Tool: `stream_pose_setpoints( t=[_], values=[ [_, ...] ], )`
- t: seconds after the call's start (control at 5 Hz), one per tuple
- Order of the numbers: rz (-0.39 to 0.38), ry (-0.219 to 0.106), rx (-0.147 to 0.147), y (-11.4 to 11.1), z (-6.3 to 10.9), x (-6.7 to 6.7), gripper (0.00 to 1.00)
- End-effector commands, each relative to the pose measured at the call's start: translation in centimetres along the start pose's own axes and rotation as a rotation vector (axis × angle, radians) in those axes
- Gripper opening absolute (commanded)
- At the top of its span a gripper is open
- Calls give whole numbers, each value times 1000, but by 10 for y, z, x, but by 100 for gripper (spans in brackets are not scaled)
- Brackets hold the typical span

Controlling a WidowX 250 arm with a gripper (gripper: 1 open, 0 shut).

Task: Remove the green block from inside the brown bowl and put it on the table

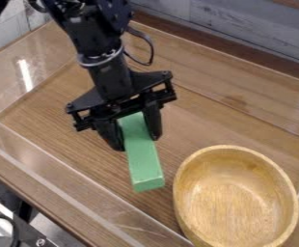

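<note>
green slim rectangular block (145, 159) clamped at its upper end in black gripper (133, 130), long axis slanting down toward wood-grain table (62, 116), beside empty tan wooden bowl (237, 200).

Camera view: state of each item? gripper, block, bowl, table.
gripper: shut on the block, pointing steeply down.
block: out of the bowl, tilted, upper end between the fingers, lower end at the table.
bowl: upright, empty.
table: bears the bowl, with the block left of it.
</note>
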State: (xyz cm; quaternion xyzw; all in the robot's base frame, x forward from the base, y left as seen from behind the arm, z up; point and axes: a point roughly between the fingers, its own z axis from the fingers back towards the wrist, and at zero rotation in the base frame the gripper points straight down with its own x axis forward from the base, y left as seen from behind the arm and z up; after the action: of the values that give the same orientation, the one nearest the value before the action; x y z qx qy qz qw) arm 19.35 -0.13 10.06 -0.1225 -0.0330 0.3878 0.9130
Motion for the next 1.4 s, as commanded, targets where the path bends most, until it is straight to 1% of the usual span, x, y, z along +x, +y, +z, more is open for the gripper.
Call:
stream_pose_setpoints(
  t=[0.0,0.8,1.2],
  values=[
    [-9,-41,-19,-1,6,8,0],
    [-50,-62,-15,4,0,15,0],
    [-67,-68,-18,5,-1,17,0]
  ],
)
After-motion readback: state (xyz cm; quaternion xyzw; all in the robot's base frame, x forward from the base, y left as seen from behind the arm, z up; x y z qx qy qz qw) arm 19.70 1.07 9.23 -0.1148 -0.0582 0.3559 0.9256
